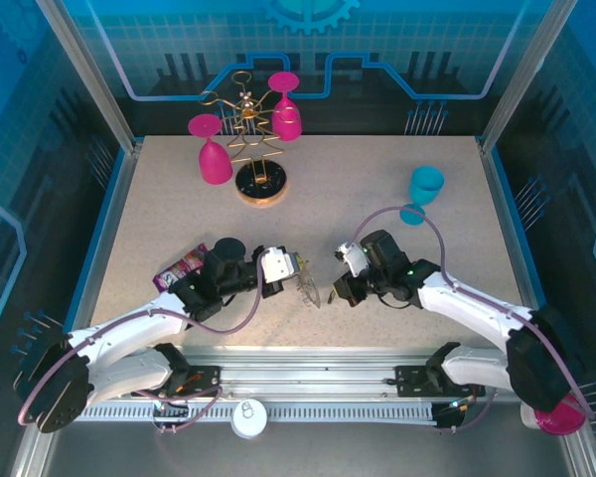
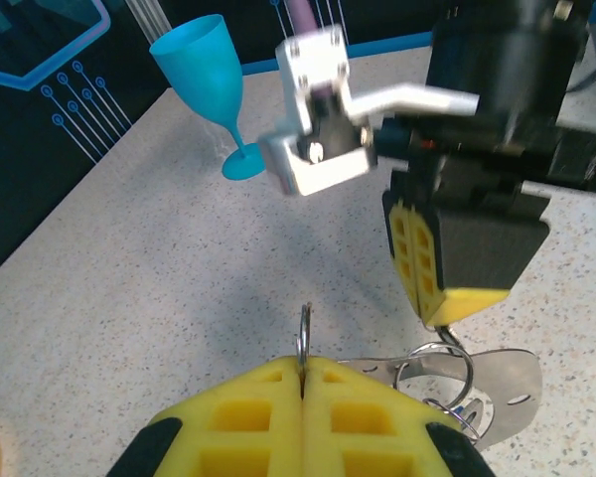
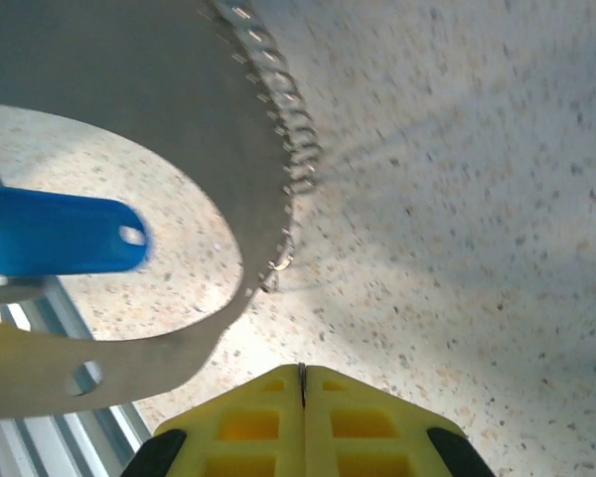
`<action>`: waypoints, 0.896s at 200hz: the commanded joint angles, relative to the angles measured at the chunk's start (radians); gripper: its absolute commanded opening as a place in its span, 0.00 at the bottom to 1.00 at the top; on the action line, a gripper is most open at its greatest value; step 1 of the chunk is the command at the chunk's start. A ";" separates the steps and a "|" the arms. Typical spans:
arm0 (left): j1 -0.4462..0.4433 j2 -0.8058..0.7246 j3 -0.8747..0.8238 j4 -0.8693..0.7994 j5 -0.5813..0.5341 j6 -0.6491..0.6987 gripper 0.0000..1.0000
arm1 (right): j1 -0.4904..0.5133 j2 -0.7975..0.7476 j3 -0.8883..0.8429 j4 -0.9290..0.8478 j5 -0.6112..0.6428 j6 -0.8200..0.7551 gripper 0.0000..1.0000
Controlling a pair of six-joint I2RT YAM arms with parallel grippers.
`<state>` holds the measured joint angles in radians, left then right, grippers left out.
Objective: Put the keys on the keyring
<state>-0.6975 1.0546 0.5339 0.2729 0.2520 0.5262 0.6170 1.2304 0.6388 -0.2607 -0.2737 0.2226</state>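
Left gripper (image 2: 301,366) pinching a thin metal ring (image 2: 304,333), upright and edge-on. Right gripper (image 3: 300,370) also pressed together, something thin and dark edge-on in it; the beaded keyring (image 3: 278,129) and the blue key (image 3: 60,234), head lying crosswise, sit just past its tips, so right arm's nearer. All over speckled table (image 1: 179,219), arms' side of the blue goblet (image 2: 204,70).

No text, label or number is legible; the purple packet's (image 1: 177,269) print is too small.

Left gripper (image 1: 300,271) and right gripper (image 1: 338,293) nearly meet low over a speckled table (image 1: 159,209); behind stand a gold glass rack (image 1: 256,149) and a blue goblet (image 1: 424,189)
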 commanded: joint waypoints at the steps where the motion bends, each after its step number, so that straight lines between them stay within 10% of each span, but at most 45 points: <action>1: 0.030 0.005 -0.014 0.067 0.082 -0.073 0.00 | -0.031 0.053 -0.005 0.065 -0.032 0.049 0.00; 27: 0.050 0.017 -0.022 0.084 0.130 -0.097 0.00 | -0.057 0.113 0.000 0.067 -0.031 0.043 0.00; 83: 0.068 0.038 -0.035 0.136 0.202 -0.118 0.00 | -0.115 0.011 0.077 -0.013 -0.094 -0.064 0.35; 108: 0.067 0.043 -0.049 0.187 0.237 -0.122 0.00 | -0.105 -0.096 0.118 0.010 -0.282 -0.212 0.35; 179: 0.069 0.050 -0.081 0.234 0.322 -0.098 0.00 | -0.002 -0.222 -0.014 0.310 -0.326 -0.518 0.28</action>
<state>-0.6365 1.1137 0.4694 0.4530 0.5068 0.4171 0.5774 1.0077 0.6373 -0.0299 -0.5591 -0.1471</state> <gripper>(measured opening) 0.051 0.278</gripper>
